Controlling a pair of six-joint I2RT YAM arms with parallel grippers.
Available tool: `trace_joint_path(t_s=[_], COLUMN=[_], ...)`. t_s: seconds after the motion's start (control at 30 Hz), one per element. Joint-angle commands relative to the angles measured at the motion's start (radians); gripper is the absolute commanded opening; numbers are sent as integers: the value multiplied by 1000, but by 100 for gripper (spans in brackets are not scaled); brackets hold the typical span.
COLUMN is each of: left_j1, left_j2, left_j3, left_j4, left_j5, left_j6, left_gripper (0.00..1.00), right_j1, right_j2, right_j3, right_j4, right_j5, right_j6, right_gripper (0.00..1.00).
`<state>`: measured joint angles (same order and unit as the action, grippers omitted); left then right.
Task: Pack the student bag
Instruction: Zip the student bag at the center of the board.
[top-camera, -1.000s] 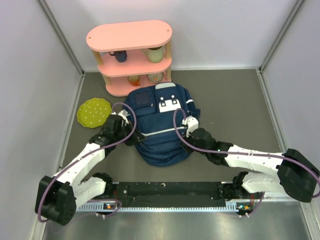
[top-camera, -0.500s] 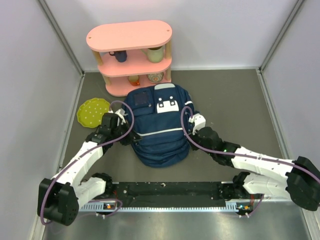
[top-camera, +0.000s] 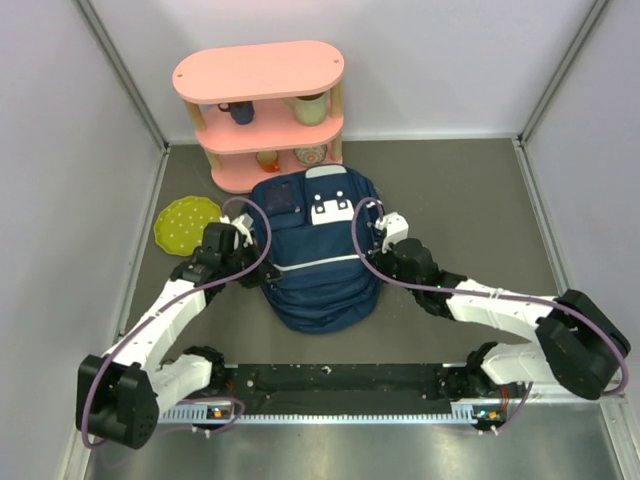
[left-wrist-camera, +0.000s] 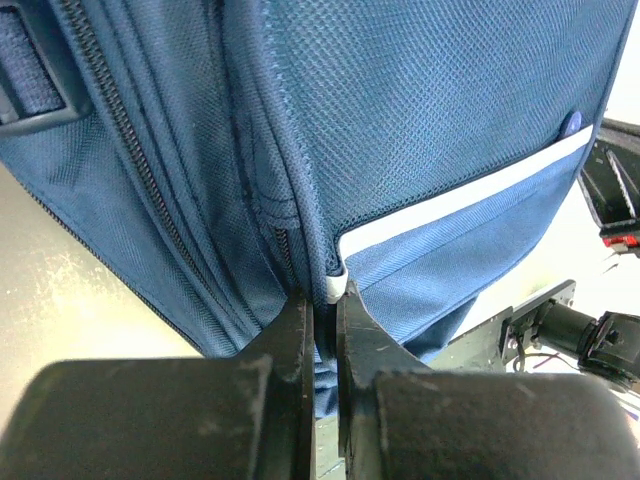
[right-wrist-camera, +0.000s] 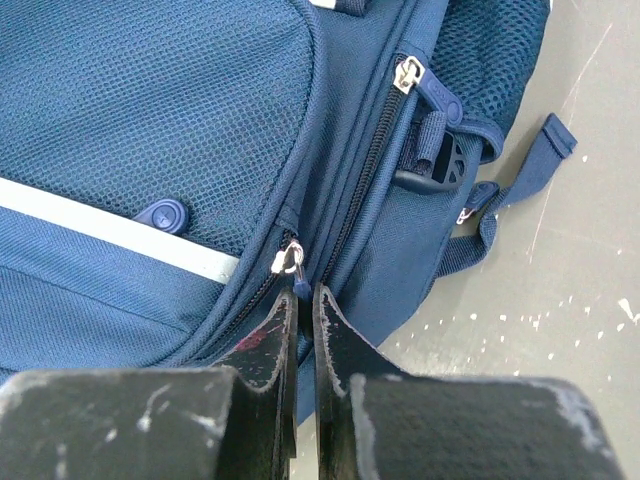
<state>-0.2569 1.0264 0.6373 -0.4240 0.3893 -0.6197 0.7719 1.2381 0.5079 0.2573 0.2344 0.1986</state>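
The student bag (top-camera: 315, 260) is a navy blue backpack with a white stripe and a white patch. It lies on the grey floor in front of the pink shelf. My left gripper (top-camera: 243, 262) is shut on a fold of fabric at the bag's left side seam (left-wrist-camera: 325, 285), where the white stripe ends. My right gripper (top-camera: 380, 258) is shut on the blue pull tab of a zipper (right-wrist-camera: 298, 285) on the bag's right side. A second zipper pull (right-wrist-camera: 408, 73) and a black buckle (right-wrist-camera: 430, 172) sit further up that side.
A pink two-tier shelf (top-camera: 262, 110) with mugs and bowls stands just behind the bag. A yellow-green plate (top-camera: 186, 222) lies on the floor to the left of the bag. Grey walls close in both sides. The black arm rail (top-camera: 340, 385) runs along the near edge.
The bag has bunched narrower. Both grippers moved with its sides, the right one further up and in.
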Motion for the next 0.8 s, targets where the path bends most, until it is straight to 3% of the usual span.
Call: trace_joint_path(t_s=[0.0,0.17,0.3,0.47,0.77], left_j1=[31,31,31,15,-214], left_j2=[29,47,38,55,127], left_j3=[32,32,19,31,76], left_j4=[-62,-47,8,91,103], left_j5=[-66,-20,55,170,79], left_j6=[117,132,135,112,57], left_gripper=[0,0,0,0,0], right_j1=[-89,-92,-97,-98,-97], right_j2=[69,110,67,-160,-541], right_j3=[112,150,126,-25,-91], right_j4=[186,186,85,21,-313], right_j5=[114,98,170,164,221], right_j6=[-73,-74,-36,48,78], right_gripper=[0,0,0,0,0])
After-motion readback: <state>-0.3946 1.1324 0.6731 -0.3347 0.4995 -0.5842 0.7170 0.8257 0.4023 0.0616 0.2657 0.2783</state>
